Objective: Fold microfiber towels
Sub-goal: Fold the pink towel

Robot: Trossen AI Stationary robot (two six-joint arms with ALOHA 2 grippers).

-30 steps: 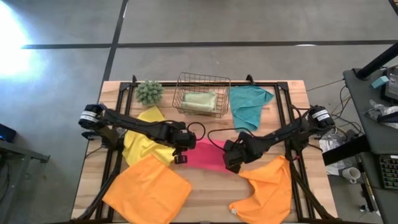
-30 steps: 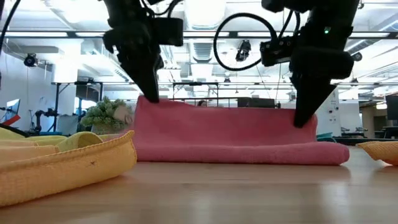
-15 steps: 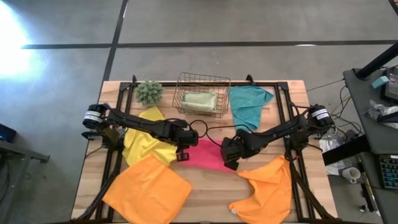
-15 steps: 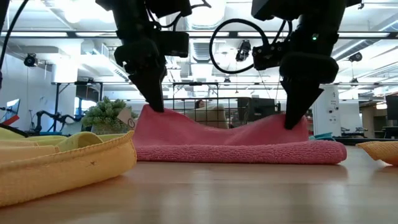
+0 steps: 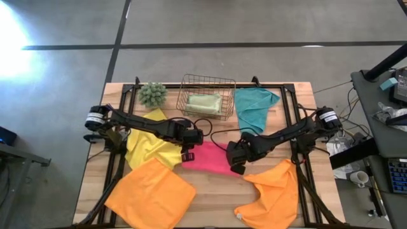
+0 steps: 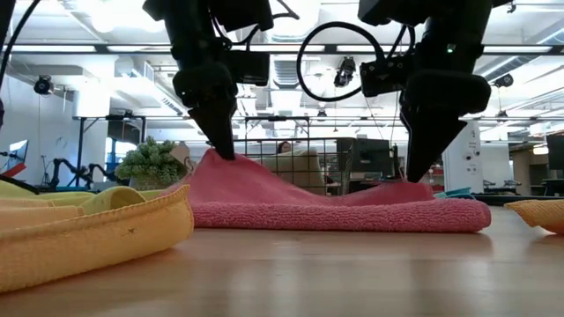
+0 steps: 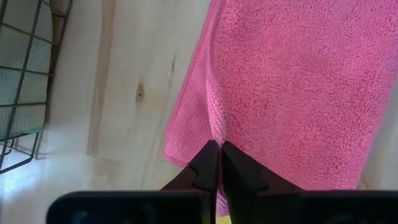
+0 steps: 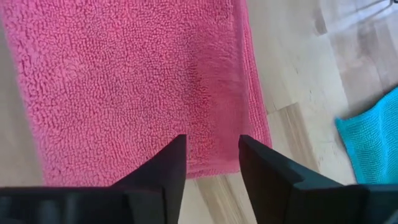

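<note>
Because the soft, limp pink microfiber towel (image 6: 335, 207) at table centre sags, edges suit gripping: the left gripper (image 7: 219, 149) pinches its left edge, the right gripper (image 8: 211, 149) gapes above it.

Pink towel (image 5: 212, 159): folded, mid-table, one corner lifted. Yellow towel (image 5: 149, 147): crumpled, left. Orange towels (image 5: 149, 194) (image 5: 273, 191): front, rumpled. Teal towel (image 5: 254, 107): rear right. Sage green towel (image 5: 203, 103): folded, lying in a wire basket (image 5: 206, 81).
</note>
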